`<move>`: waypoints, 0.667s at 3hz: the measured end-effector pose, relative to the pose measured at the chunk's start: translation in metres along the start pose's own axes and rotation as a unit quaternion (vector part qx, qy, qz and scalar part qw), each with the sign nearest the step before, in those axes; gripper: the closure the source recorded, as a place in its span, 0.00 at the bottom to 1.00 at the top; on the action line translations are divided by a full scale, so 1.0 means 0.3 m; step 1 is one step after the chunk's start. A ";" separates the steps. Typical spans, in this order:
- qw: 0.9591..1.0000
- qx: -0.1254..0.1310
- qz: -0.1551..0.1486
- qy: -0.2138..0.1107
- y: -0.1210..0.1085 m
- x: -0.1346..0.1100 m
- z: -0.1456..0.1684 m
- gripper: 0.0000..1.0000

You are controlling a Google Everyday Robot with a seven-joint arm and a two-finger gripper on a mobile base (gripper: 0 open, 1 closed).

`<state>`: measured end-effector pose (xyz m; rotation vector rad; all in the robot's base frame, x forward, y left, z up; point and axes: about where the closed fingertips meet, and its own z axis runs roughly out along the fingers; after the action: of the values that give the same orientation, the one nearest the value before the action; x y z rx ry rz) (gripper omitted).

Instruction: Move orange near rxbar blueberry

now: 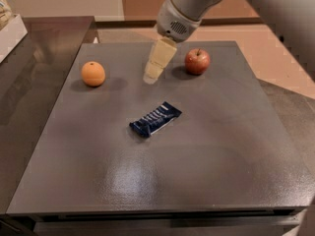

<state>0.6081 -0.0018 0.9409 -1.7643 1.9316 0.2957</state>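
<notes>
The orange (93,73) sits on the grey table (221,146) at the back left. The rxbar blueberry (155,119), a dark navy wrapper with white lettering, lies flat near the table's middle, turned diagonally. My gripper (150,76) hangs from the arm coming in from the upper right. It is above the table's back middle, between the orange and the apple, to the right of the orange and behind the bar. It holds nothing.
A red-yellow apple (197,61) sits at the back right of the table. A darker counter (29,82) adjoins the table on the left, with a white box (10,33) at its far edge.
</notes>
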 end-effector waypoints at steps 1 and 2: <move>0.999 -0.022 -0.016 -0.017 -0.021 -0.111 0.122 0.00; 0.998 -0.041 -0.034 -0.025 -0.021 -0.196 0.226 0.00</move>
<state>0.6308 0.0808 0.9138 -1.8525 1.8446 0.3965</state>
